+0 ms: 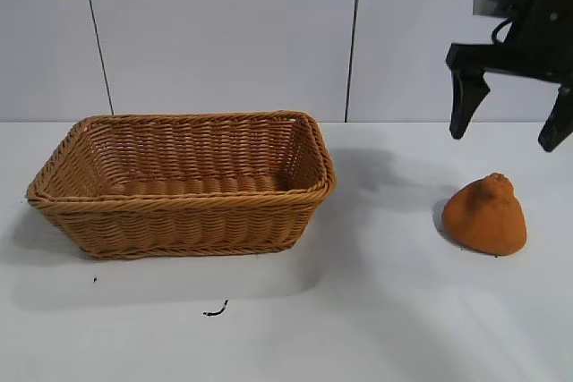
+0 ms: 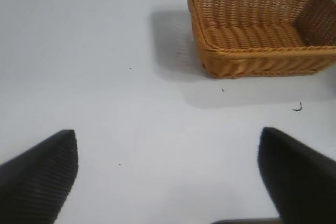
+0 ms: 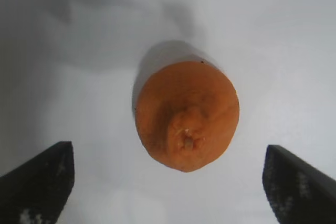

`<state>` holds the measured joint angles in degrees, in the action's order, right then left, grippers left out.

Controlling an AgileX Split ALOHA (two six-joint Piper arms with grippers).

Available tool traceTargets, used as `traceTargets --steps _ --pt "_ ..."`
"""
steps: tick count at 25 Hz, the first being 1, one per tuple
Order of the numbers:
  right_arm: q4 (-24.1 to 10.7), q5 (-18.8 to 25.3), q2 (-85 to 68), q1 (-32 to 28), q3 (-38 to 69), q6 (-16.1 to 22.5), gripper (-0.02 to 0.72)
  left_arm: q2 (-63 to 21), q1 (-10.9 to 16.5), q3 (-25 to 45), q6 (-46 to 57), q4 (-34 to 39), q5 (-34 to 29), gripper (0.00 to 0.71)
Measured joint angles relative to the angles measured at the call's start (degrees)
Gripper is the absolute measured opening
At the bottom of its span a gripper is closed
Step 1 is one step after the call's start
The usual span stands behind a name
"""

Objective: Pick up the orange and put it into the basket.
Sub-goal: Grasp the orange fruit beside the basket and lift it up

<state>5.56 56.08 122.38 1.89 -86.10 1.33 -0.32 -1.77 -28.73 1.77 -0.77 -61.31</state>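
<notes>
Hovering upper right, our right claw [image 1: 508,128] gapes wide and empty above the orange [image 1: 486,216], aligning to grasp; the left claw [image 2: 168,174], also wide and empty, faces the basket [image 1: 183,207].

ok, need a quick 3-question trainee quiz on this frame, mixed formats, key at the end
1. True or false: the orange already lies inside the basket.
2. Multiple choice: the right claw is (A) shut on the orange, (B) open, above the orange and not touching it, (C) inside the basket.
3. Fill in: the orange rests on the table with its knobbed end pointing ____.

Key:
1. False. It sits on the table, apart from the basket, which holds nothing.
2. B.
3. Up. The left claw is open over bare table.
</notes>
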Motion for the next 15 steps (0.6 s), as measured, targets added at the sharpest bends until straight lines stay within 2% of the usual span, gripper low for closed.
traceTargets --steps 5,7,8,12,13,14,15 --pt "-0.16 -1.67 3.17 0.0 -0.03 0.0 0.666 0.0 0.0 0.0 0.0 0.0 0.0 0.666" --pt "-0.32 -1.61 3.57 0.0 -0.03 0.0 0.608 0.0 0.0 0.0 0.0 0.0 0.0 0.666" --pt "-0.32 -1.67 3.56 0.0 -0.03 0.0 0.561 0.0 0.0 0.0 0.0 0.0 0.0 0.666" --pt "-0.37 -1.32 3.45 0.0 -0.15 0.0 0.194 0.0 0.0 0.0 0.0 0.0 0.0 0.666" --pt "-0.37 -1.32 3.45 0.0 -0.15 0.0 0.194 0.0 0.0 0.0 0.0 0.0 0.0 0.666" --pt "-0.37 -1.07 3.21 0.0 -0.37 0.0 0.125 0.0 0.0 0.0 0.0 0.0 0.0 0.666" --pt "-0.37 -0.65 2.73 0.0 -0.51 0.0 0.087 0.0 0.0 0.0 0.0 0.0 0.0 0.666"
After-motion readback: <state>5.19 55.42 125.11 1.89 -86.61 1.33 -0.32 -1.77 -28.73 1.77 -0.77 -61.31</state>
